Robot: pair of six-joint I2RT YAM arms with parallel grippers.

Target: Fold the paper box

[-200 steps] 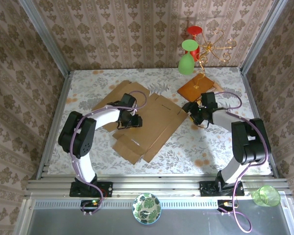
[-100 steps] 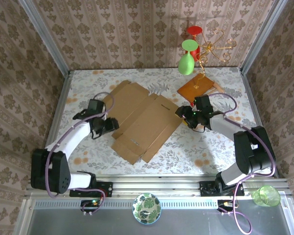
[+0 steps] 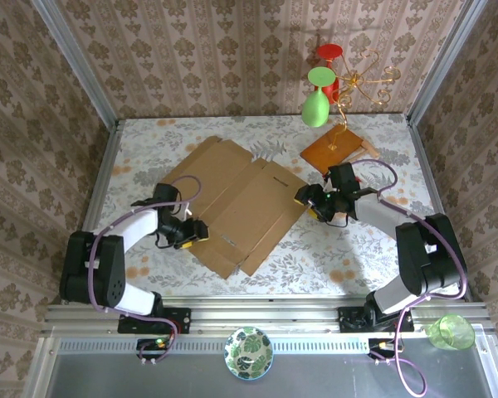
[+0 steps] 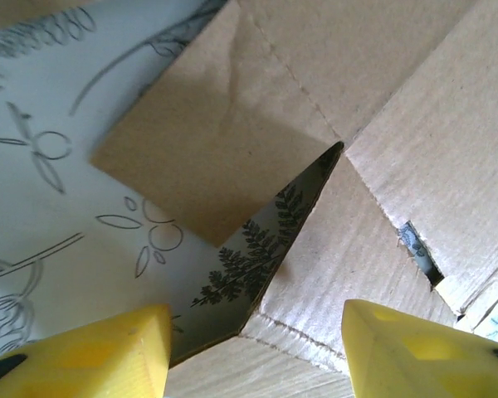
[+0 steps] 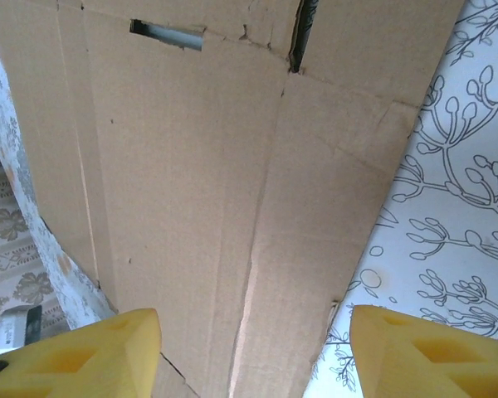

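On the table (image 3: pixel 373 249), I see the box (image 3: pixel 241 195) lying open, my left gripper (image 3: pixel 199 233) and right gripper (image 3: pixel 302 197) both spread wide at its edges.

On surface (image 3: pixel 357 249), centre: paper box (image 3: pixel 241 195), flat. L pincer (image 3: pixel 201 234) at its 8 o'clock edge, R pincer (image 3: pixel 302 197) at 3. Wooden board (image 3: pixel 330 149) at box's 2; plate (image 3: pixel 248 352) at 6, off surface.

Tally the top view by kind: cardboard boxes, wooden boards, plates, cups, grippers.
cardboard box: 1
wooden board: 1
plate: 1
green cup: 1
grippers: 2 (left gripper, right gripper)
Total: 6
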